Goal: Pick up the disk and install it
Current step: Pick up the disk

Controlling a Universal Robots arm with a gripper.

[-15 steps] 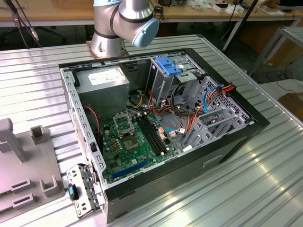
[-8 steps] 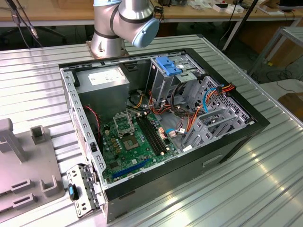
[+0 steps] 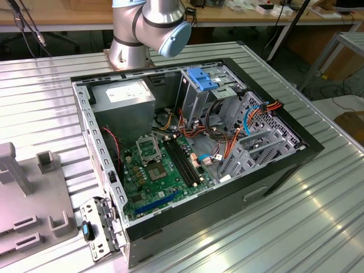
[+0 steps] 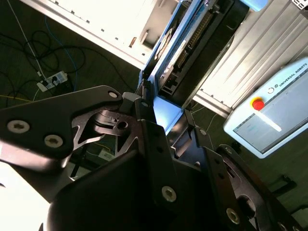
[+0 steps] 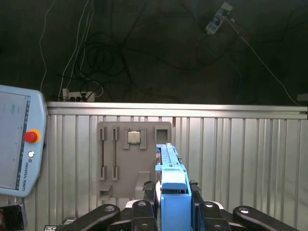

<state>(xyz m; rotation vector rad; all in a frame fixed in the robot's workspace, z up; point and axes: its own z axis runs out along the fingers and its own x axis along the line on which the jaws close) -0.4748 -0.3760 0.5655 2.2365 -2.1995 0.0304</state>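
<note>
Glossy blue plastic is seen on the disk (image 5: 174, 198); ribbed satin metal on the table (image 5: 240, 144); the gripper (image 5: 172, 185) is finished matt black.

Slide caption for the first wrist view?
Gripper holds the blue-railed disk between its fingers; ribbed table, grey fixture and pendant beyond.

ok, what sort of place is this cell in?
Most likely a robotics lab or test workshop: an open computer case lies on a ribbed metal table, a teach pendant lies at its edge, and loose cables trail over the dark floor. The gripper holds the disk.
</note>
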